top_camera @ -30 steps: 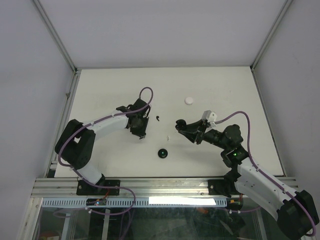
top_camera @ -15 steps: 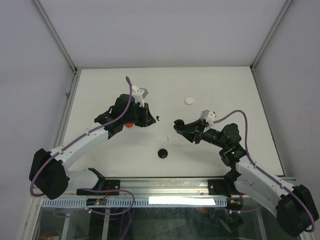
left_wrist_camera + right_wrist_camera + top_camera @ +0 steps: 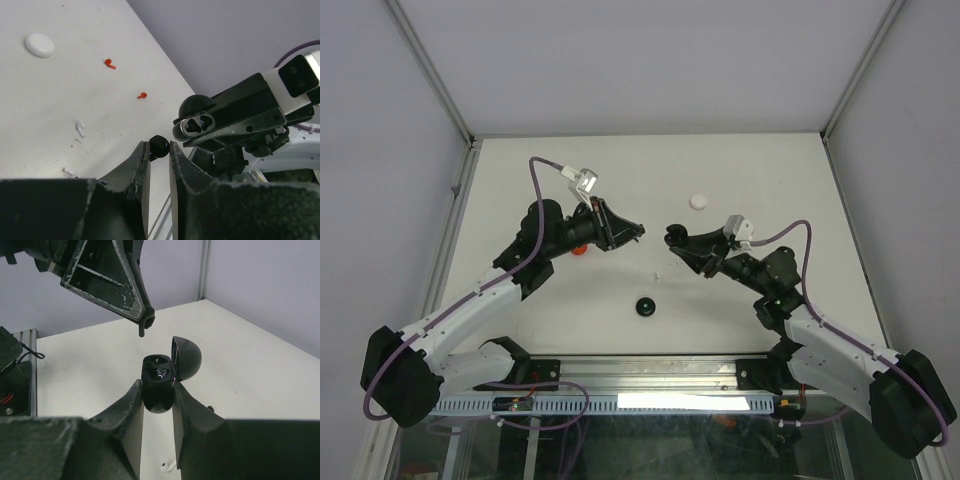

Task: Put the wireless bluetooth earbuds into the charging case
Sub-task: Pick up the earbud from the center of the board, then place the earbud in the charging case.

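Left gripper (image 3: 638,232) pinches a black earbud (image 3: 159,146) at its fingertips, near the open case (image 3: 159,372) clamped in the right gripper (image 3: 673,238).

The white counter (image 3: 520,180) carries a white round disc (image 3: 698,201) toward its far side and a black disc (image 3: 644,307) nearer the arm bases. A white earbud (image 3: 80,128) lies between them. One red earbud (image 3: 109,63) and a second red earbud (image 3: 142,95) lie apart.
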Action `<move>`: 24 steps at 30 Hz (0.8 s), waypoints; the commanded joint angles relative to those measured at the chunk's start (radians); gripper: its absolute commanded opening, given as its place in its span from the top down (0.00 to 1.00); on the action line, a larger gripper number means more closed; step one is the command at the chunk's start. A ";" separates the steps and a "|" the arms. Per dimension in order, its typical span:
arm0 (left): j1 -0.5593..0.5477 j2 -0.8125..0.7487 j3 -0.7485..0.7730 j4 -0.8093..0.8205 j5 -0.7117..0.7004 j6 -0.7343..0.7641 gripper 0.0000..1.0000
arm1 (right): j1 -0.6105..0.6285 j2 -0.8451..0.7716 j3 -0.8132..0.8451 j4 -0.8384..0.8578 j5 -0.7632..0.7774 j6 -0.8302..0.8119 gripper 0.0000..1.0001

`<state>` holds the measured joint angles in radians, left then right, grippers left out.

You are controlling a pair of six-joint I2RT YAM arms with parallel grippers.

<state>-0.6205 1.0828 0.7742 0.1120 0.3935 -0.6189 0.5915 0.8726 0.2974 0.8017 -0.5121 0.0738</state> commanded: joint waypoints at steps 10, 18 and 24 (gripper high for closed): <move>-0.082 -0.027 -0.081 0.465 0.051 -0.112 0.90 | 0.055 0.085 0.009 0.263 0.069 0.003 1.00; -0.143 0.019 -0.066 0.491 0.052 -0.044 0.89 | 0.061 0.100 -0.001 0.313 0.039 -0.010 1.00; -0.171 0.039 -0.069 0.509 0.034 -0.024 0.89 | 0.062 0.104 -0.008 0.347 0.015 -0.009 1.00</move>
<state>-0.7750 1.1191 0.6941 0.5350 0.4290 -0.6838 0.6472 0.9756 0.2958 1.0473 -0.4763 0.0765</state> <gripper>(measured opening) 0.173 0.271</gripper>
